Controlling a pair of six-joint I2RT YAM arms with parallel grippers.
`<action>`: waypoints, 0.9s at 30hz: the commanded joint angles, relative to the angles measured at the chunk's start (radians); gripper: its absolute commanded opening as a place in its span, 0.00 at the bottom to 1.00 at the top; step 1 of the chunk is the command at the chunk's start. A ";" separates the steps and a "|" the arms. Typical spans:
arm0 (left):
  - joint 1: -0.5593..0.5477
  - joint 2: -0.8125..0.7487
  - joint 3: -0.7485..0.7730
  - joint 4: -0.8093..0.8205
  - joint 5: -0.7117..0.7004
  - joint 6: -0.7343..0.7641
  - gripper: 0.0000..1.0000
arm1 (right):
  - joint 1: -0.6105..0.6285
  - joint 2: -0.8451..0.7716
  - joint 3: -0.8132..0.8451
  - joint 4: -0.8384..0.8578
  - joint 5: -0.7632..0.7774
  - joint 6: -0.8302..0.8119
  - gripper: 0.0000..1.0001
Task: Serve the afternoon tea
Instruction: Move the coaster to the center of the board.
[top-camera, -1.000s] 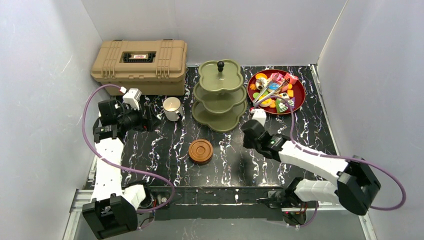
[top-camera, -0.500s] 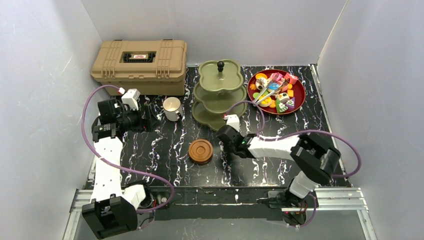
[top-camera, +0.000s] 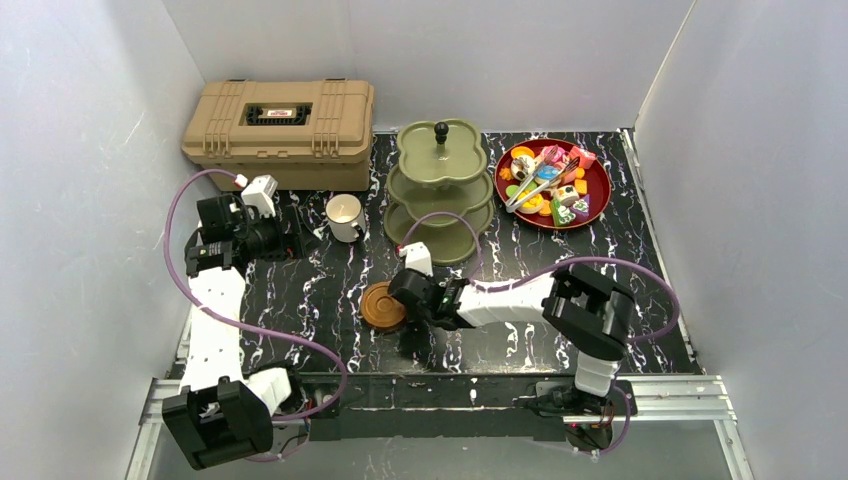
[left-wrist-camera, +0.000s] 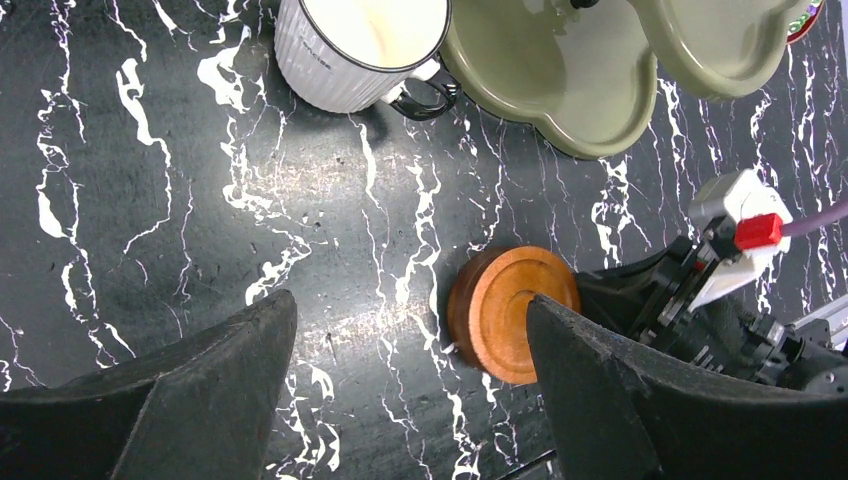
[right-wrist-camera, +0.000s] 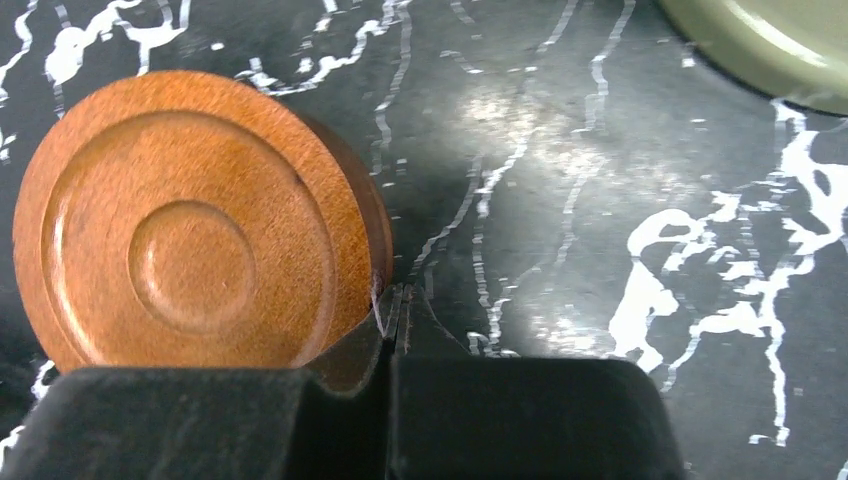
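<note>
1. Tabletop (top-camera: 330, 290): black with white veining, carries everything below.
2. Toolbox (top-camera: 278, 120): tan, lid down, at 10 o'clock on the tabletop, against the back wall.
3. Stand (top-camera: 440, 190): olive-green, three clover-shaped tiers, black knob (top-camera: 440, 130) on top. Sits at 12 o'clock, just right of the toolbox. All three tiers visible in the top view are bare.
4. Plate (top-camera: 597, 170): round, dark red, at 1 o'clock, near the stand's 3 o'clock side but not touching.
5. Mug (top-camera: 345, 217): white, ribbed, upright, at 9 o'clock of the stand's bottom tier, close beside it. Dark handle points toward the stand.
6. Saucers (top-camera: 381, 306): brown wood, round, one stack, flat on the tabletop at 7 o'clock of the stand, well apart from the mug.
7. Left claw (left-wrist-camera: 410, 305): fingers spread wide, nothing between them. Hangs at 9 o'clock of the mug, clear of it.
8. Right claw (right-wrist-camera: 392, 300): fingers pressed together, gripping nothing. Tip is touching the side of the saucers at their 3 o'clock in the top view, with the arm stretched across the tabletop's middle.
9. Pastries (top-camera: 548, 185): small, colourful, all piled on the plate. Individual types too small to tell.
</note>
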 joint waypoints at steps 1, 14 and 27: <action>0.005 0.004 0.035 -0.007 0.004 -0.006 0.83 | 0.031 0.051 0.093 -0.006 -0.017 0.024 0.01; 0.005 0.021 0.070 -0.056 -0.008 0.056 0.85 | 0.077 0.342 0.470 -0.017 -0.082 -0.079 0.01; 0.006 0.089 0.230 -0.132 -0.010 0.010 0.83 | 0.065 0.132 0.668 -0.342 0.002 -0.315 0.52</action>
